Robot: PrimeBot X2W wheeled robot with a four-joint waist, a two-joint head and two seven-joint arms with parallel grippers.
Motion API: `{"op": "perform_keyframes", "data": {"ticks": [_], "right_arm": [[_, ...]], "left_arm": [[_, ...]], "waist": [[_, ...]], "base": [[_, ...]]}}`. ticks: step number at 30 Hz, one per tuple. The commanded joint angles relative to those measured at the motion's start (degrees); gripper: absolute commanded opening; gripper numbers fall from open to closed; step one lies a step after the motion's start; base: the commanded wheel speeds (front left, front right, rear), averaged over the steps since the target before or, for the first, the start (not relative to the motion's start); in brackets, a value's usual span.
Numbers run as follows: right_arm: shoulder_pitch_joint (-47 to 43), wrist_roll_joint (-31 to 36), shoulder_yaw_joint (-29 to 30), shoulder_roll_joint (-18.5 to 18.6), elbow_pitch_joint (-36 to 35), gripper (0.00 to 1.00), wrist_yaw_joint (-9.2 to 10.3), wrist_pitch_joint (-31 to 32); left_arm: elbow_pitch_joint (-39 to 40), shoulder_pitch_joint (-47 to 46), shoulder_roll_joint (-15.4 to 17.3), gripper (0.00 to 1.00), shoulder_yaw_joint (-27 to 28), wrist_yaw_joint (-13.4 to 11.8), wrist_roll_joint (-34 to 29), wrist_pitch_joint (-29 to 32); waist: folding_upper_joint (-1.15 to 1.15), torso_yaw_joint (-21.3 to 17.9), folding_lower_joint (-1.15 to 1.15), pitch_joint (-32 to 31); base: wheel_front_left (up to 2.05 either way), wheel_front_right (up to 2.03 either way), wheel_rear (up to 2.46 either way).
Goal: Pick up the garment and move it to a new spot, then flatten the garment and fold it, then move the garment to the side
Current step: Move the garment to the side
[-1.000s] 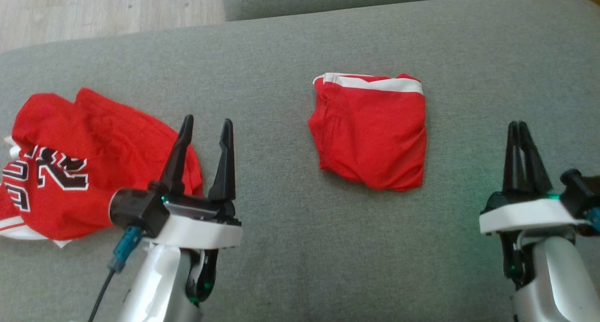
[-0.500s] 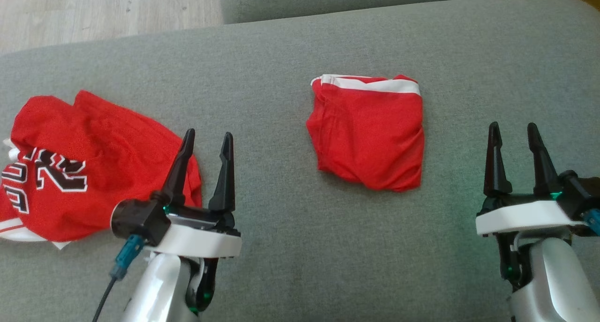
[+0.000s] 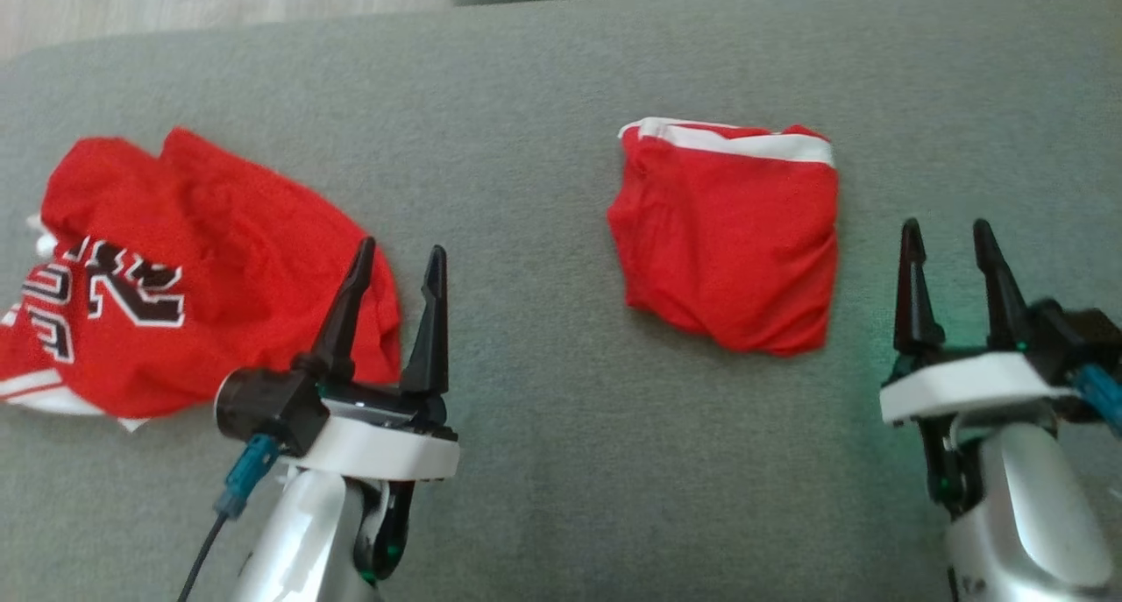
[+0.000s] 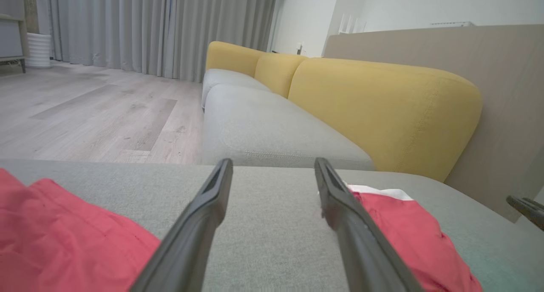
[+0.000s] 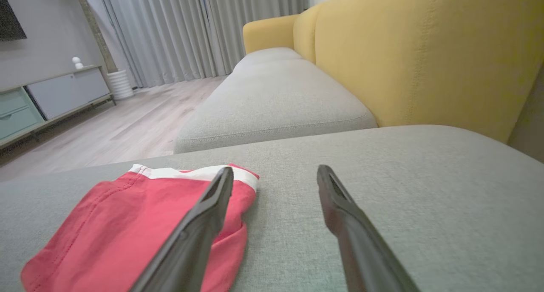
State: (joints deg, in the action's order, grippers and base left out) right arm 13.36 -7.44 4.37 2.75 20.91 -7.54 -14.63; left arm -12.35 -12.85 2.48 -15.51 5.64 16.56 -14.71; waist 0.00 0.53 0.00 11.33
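Observation:
A folded red garment (image 3: pixel 727 238) with a white band along its far edge lies flat on the grey cushion (image 3: pixel 543 462), right of centre. It also shows as the red garment (image 5: pixel 127 224) in the right wrist view and as the red garment (image 4: pixel 403 236) in the left wrist view. My right gripper (image 3: pixel 945 238) stands open just right of it, touching nothing. My left gripper (image 3: pixel 399 260) is open too, well left of the folded piece, its fingers empty (image 4: pixel 272 168).
A crumpled red jersey (image 3: pixel 175 278) with black and white lettering lies at the cushion's left end, next to my left gripper. Beyond the cushion are a second grey seat (image 5: pixel 272 100), a yellow backrest (image 5: pixel 425 54) and wooden floor (image 4: pixel 85 113).
My right gripper has gone from shut to open and stayed beside the folded garment. The head view has shifted slightly; the garments lie as before. The left gripper is unchanged.

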Motion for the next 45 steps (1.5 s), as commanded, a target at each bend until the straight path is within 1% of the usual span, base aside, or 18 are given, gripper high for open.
{"op": "perform_keyframes", "data": {"ticks": [1, 2, 4, 6, 9, 14, 19, 22, 23, 24, 26, 31, 35, 39, 42, 45], "right_arm": [[3.7, 0.5, -1.2, 0.1, 0.3, 1.0, 0.05, -0.4], [3.7, 0.5, -1.2, 0.1, 0.3, 1.0, 0.05, -0.4], [6.1, -0.3, -1.2, 0.1, 4.2, 1.0, 0.05, -0.1], [7.7, -0.5, -1.1, 0.1, 6.6, 1.0, 0.05, 0.3], [10.0, -0.9, -1.2, 0.1, 10.4, 1.0, 0.05, 1.6], [13.0, -3.7, -1.2, 0.1, 17.3, 1.0, 0.05, 4.4], [15.1, -6.1, -2.8, 0.1, 24.1, 1.0, 0.05, 7.0], [16.2, -7.0, -4.7, 0.1, 26.7, 1.0, 0.05, 6.8], [16.6, -7.1, -5.3, 0.1, 27.3, 0.42, 0.05, 6.4], [17.1, -6.6, -5.9, 0.1, 27.7, 0.0, 0.05, 5.6], [18.0, -5.2, -6.5, 0.1, 28.4, 0.0, 0.05, 4.4], [20.2, 0.1, -5.4, 0.9, 28.5, 0.0, 0.05, 2.0], [21.2, 3.7, -6.5, 3.8, 27.6, 0.0, 0.05, 1.7], [22.1, 5.4, -9.3, 9.5, 26.4, 0.0, 0.05, 3.5], [22.5, 4.9, -12.3, 15.2, 25.6, 0.0, 0.05, 5.7], [22.8, 3.5, -16.0, 21.8, 25.0, 0.0, 0.05, 8.1]], "left_arm": [[1.5, -2.9, 0.4, 1.0, 0.9, 0.3, -0.3, -0.3], [1.5, -2.9, 0.4, 1.0, 0.9, 0.3, -0.3, -0.3], [1.3, -3.2, 0.4, 1.0, 0.5, 0.3, -0.2, -0.3], [1.3, -3.4, 0.4, 1.0, 0.2, 0.3, 0.0, -0.3], [1.3, -3.8, 0.4, 1.0, -0.2, 0.3, 0.3, -0.3], [1.2, -4.2, 0.4, 1.0, -0.9, 0.1, 0.8, -0.3], [1.3, -4.1, 0.4, 1.0, -1.1, -0.1, 0.9, -0.3], [1.3, -4.1, 0.4, 1.0, -0.9, -0.1, 0.9, -0.3], [1.4, -4.1, 0.4, 1.0, -0.7, -0.2, 0.8, -0.3], [1.4, -4.2, 0.4, 1.0, -0.6, -0.2, 0.8, -0.3], [1.4, -4.4, 0.4, 1.0, -0.4, -0.3, 0.6, -0.3], [1.7, -4.9, 0.4, 1.0, -0.2, -0.3, 0.4, -0.3], [1.9, -5.2, 0.4, 1.0, -0.2, -0.2, 0.4, -0.3], [2.1, -5.5, 0.4, 1.0, -0.3, -0.2, 0.5, -0.3], [2.3, -5.8, 0.4, 1.0, -0.3, -0.2, 0.6, -0.3], [2.6, -6.2, 0.4, 1.0, -0.4, -0.1, 0.7, -0.3]], "waist": [[0.0, 1.4, 0.0, 1.2], [0.0, 1.4, 0.0, 1.2], [0.0, 2.6, 0.0, 1.9], [0.0, 3.5, 0.0, 2.5], [0.0, 4.8, 0.0, 3.0], [0.0, 6.6, 0.0, 3.6], [0.0, 7.4, 0.0, 4.0], [0.0, 7.3, 0.0, 4.2], [0.0, 7.1, 0.0, 4.3], [0.0, 6.9, 0.0, 4.3], [0.0, 6.2, 0.0, 4.4], [0.0, 4.4, 0.0, 4.4], [0.0, 3.1, 0.0, 4.3], [0.0, 2.4, 0.0, 4.3], [0.0, 2.3, 0.0, 4.6], [0.0, 2.6, 0.0, 5.3]], "base": [[0.0, 0.0, 0.0], [0.0, 0.0, 0.0], [0.0, 0.0, 0.0], [0.0, 0.0, 0.0], [0.0, 0.0, 0.0], [0.0, 0.0, 0.0], [0.0, 0.0, 0.0], [0.0, 0.0, 0.0], [0.0, 0.0, 0.0], [0.0, 0.0, 0.0], [0.0, 0.0, 0.0], [0.0, 0.0, 0.0], [0.0, 0.0, 0.0], [0.0, 0.0, 0.0], [0.0, 0.0, 0.0], [0.0, 0.0, 0.0]]}}
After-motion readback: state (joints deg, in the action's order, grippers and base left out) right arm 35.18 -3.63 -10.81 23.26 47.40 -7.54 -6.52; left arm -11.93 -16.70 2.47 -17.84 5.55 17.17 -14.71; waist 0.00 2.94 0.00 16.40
